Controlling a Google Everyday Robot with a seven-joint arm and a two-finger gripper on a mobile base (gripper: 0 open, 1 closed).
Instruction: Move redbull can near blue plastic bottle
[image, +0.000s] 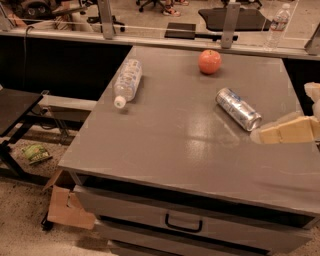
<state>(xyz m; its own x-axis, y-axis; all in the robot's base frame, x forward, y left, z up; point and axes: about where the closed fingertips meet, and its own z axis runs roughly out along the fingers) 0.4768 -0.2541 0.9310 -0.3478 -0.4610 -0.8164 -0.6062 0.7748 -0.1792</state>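
Can lying on the table's right side, gripper poised just beside it.

The grey table (165, 150), with drawers under its top, is filling most of the view. The bottle (127, 80) is lying on its side near the left edge, its white cap pointing toward the front. The can (238, 108) is lying slantwise on the right, well apart from the bottle, its shiny top facing front-right. The cream gripper (262, 134) is reaching in from the right edge, its tip just beside the can's near end; it is open. The red apple (209, 61) is sitting at the back, nearer the can.
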